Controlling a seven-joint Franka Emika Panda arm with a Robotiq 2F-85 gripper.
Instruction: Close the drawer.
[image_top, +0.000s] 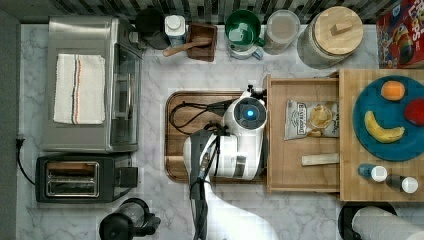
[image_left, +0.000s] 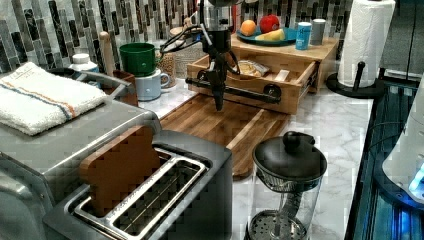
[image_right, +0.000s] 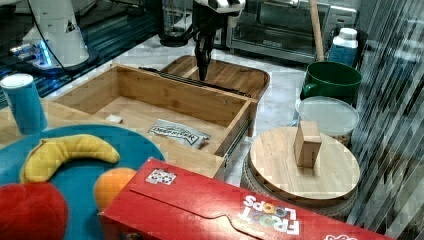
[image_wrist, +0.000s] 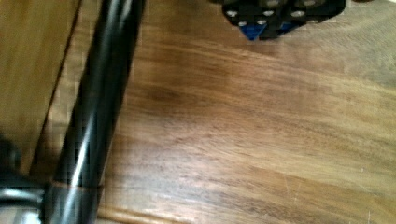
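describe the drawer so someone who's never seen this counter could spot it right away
Find the thick butcher block carrying the blue plate of fruit at the top view's right. The drawer sticks out from under it toward the dark cutting board: a shallow light-wood box, pulled open, holding a chip bag. Unlike both boards it has raised rims and a black bar handle across its front.

In the top view, the drawer (image_top: 300, 175) lies between the cutting board (image_top: 175, 107) on its left and the butcher block (image_top: 352, 192) on its right

White marble countertop (image_top: 300, 215), striped mosaic tile backsplash (image_left: 45, 25), perhaps glossy, even indoor light
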